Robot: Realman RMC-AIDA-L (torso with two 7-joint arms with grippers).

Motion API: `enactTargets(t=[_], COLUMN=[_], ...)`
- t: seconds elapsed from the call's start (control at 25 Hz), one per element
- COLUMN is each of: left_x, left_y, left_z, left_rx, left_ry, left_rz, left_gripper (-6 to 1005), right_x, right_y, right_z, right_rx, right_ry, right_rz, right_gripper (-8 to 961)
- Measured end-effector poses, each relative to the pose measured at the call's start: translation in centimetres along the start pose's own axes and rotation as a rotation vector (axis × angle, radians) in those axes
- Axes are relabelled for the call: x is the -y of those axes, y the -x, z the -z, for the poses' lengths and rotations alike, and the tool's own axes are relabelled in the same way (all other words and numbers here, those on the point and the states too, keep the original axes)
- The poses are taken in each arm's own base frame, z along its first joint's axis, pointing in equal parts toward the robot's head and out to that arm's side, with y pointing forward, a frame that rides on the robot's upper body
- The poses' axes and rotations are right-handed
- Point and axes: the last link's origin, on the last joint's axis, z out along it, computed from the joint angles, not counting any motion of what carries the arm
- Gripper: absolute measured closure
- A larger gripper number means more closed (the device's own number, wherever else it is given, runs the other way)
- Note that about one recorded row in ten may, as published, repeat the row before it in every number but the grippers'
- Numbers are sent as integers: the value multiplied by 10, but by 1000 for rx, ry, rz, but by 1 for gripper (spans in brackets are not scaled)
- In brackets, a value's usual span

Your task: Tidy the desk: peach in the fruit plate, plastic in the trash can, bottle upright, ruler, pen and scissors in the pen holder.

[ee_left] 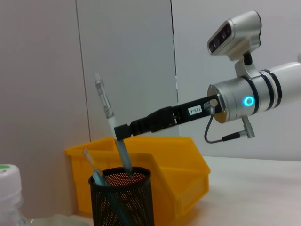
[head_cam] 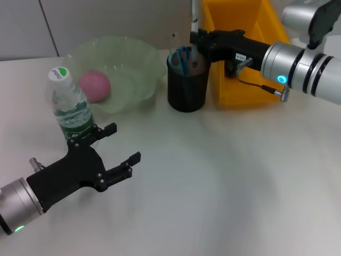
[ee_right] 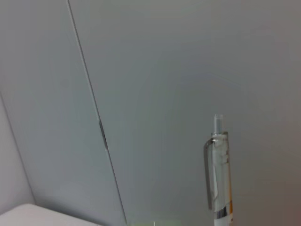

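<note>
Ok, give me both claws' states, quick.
Left claw: open, empty, beside the upright bottle.
Right claw: shut on the pen, tip inside the pen holder.

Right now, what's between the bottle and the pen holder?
In the head view, the green fruit plate with the peach in it sits between the bottle and the pen holder.

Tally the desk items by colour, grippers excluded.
Green: 1, fruit plate
Pink: 1, peach
Clear: 2, bottle, pen
Black: 1, pen holder
Yellow: 1, bin
Blue: 1, item in holder
Total: 7
</note>
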Motion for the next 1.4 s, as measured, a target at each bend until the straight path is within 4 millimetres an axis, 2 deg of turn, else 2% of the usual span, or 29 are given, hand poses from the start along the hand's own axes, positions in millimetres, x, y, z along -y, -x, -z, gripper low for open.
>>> enactTargets(t=[0.64, 0.92, 1.32, 1.4], left_x=[-1, -1, 0, 0], left_y=[1, 1, 0, 0], left_z=[3, 4, 5, 5], left_rx=[2, 1, -4, -5], left_ry=[-1, -2, -4, -3], left_rz=[3, 3, -2, -3], left_gripper=[185, 185, 185, 185], right_x=[3, -3, -3, -3], right_y=[-10, -14, -9, -7], right_z=[-1, -5, -6, -6], right_rx=[-36, -79, -85, -78], right_ry=[-39, -10, -7, 1], right_rz=[-3, 22, -19, -31], right_gripper=[836, 815, 608, 443])
